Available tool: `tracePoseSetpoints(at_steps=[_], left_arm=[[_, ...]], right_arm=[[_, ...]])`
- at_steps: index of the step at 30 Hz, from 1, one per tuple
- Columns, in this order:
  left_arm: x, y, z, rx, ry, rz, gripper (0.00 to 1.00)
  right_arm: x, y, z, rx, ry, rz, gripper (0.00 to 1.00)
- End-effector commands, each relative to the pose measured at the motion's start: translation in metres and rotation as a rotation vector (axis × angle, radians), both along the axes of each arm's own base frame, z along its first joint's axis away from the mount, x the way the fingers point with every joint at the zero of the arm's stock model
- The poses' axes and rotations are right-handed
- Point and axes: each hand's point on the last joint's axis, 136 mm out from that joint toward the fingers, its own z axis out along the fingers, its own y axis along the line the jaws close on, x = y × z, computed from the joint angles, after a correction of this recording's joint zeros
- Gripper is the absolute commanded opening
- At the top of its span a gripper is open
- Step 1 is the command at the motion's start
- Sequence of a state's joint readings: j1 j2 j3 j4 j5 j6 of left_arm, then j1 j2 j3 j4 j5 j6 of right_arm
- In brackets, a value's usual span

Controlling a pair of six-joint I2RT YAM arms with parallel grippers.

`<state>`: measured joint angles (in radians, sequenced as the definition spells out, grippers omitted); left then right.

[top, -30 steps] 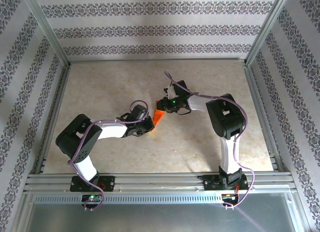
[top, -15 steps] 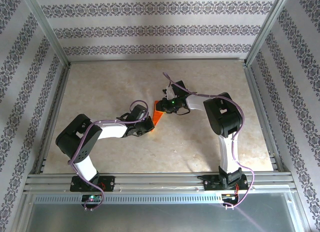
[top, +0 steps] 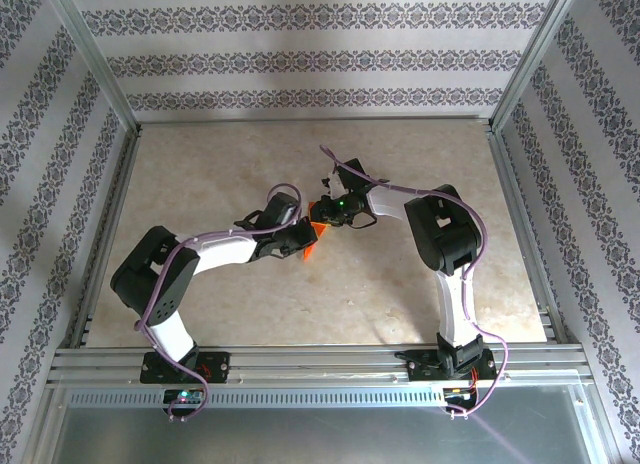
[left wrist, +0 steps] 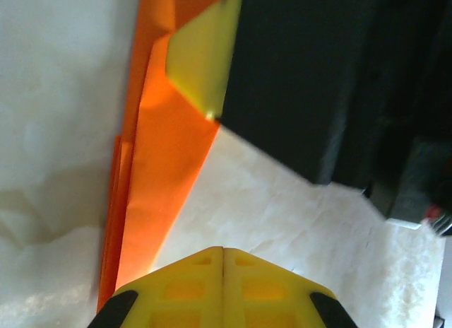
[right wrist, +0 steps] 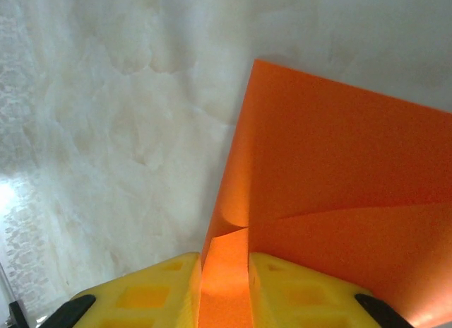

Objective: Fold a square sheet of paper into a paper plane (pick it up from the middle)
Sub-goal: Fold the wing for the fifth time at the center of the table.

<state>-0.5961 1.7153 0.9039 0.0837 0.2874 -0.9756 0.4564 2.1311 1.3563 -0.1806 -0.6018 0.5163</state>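
1. Orange-red and partly folded, the sheet of paper (top: 314,234) is near the middle of the marbled beige desk (top: 220,174), where the two arms meet.
2. The right gripper (right wrist: 224,263) is narrowed onto the sheet of paper (right wrist: 339,172). One edge of the sheet runs up between its two yellow fingers (right wrist: 159,285), and the rest spreads away to the right with a crease line across it.
3. The left gripper (left wrist: 224,252) is fully closed, its yellow fingers pressed together with no gap.
4. In the left wrist view the sheet of paper (left wrist: 166,165) is a long, narrow folded strip to the left of that gripper. Its lower end reaches the outer side of one finger, but I cannot tell whether any of it is pinched.
5. At the strip's far end, one yellow finger (left wrist: 203,56) of the right gripper lies against the sheet.
6. From above, the left gripper (top: 301,242) and right gripper (top: 325,219) are just beside each other, with the sheet between them.
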Motion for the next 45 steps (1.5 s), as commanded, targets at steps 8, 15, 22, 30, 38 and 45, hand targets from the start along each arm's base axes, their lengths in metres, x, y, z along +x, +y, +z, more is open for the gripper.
tracePoseSetpoints(at_steps=[8,15,22,30,38,45], left_arm=[[0.02,0.004,-0.035,0.041,0.053,0.039,0.0],[0.013,0.017,-0.054,0.097,0.105,0.075,0.0],[-0.013,0.036,-0.076,0.165,0.189,0.085,0.0],[-0.018,0.04,-0.081,0.19,0.216,0.079,0.0],[-0.019,0.041,-0.083,0.199,0.231,0.078,0.0],[-0.027,0.044,-0.086,0.213,0.257,0.068,0.0]], right_arm=[[-0.013,-0.011,-0.031,-0.097,0.096,-0.03,0.27],[-0.008,-0.004,-0.015,-0.036,0.089,-0.033,0.26],[0.025,-0.022,0.057,0.072,-0.081,-0.065,0.27],[-0.007,-0.018,0.038,0.022,-0.046,-0.015,0.24],[-0.024,-0.005,0.013,0.009,0.027,0.005,0.2],[-0.001,-0.028,-0.011,-0.043,0.085,-0.101,0.19]])
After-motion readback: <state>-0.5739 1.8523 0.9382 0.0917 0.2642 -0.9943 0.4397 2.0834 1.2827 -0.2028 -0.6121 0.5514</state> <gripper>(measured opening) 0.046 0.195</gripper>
